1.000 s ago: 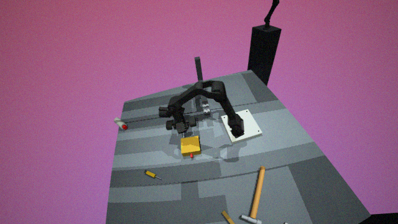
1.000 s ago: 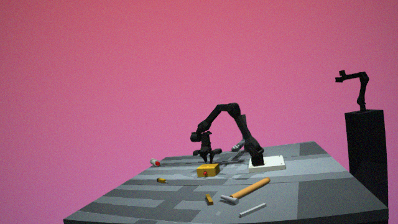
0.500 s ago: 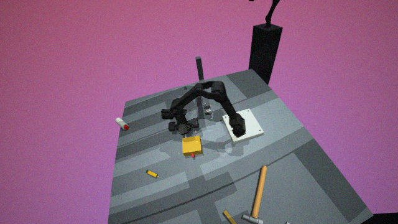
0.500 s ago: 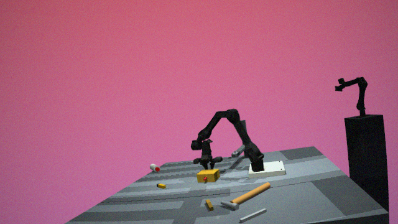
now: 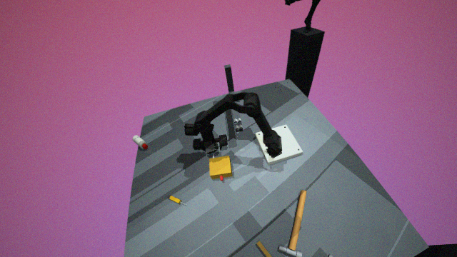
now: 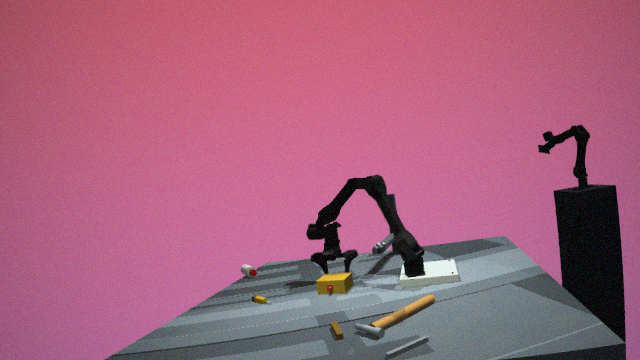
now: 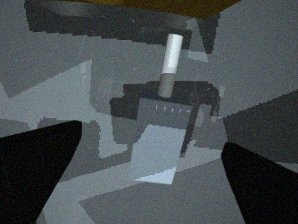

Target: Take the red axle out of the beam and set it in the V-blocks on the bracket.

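From the top, one yellow beam (image 5: 220,165) (image 6: 334,283) (image 7: 135,6) sits inward from the table's left edge, with one red axle (image 5: 221,178) (image 6: 330,288) in it, its end showing at the near face. One gripper (image 5: 213,153) (image 6: 337,272) (image 7: 154,139) is behind the beam, its fingers wide and gripping nothing. One black arm (image 5: 251,101) (image 6: 377,185) stands on one white plate (image 5: 290,140) (image 6: 442,272); two small silver blocks (image 5: 238,125) (image 6: 383,244) are beside one dark bar (image 5: 228,76), toward the far edge. One white cylinder with a red end (image 5: 139,141) (image 6: 248,271) lies at the left edge, one yellow-handled screwdriver (image 5: 175,199) (image 6: 259,300) farther in. One hammer (image 5: 298,221) (image 6: 402,312) and one small ochre bar (image 5: 263,248) (image 6: 336,330) lie toward the near edge.

The exterior view adds one grey rod (image 6: 407,346) by the near edge. A second arm (image 6: 581,150) is on one black pedestal (image 6: 589,250), beyond the right edge.

In the wrist view, one grey block (image 7: 159,150) lies between the spread fingers, apart from both — one pale rod (image 7: 171,57) extends from it toward the beam. Whether rod and beam touch, I can't tell.
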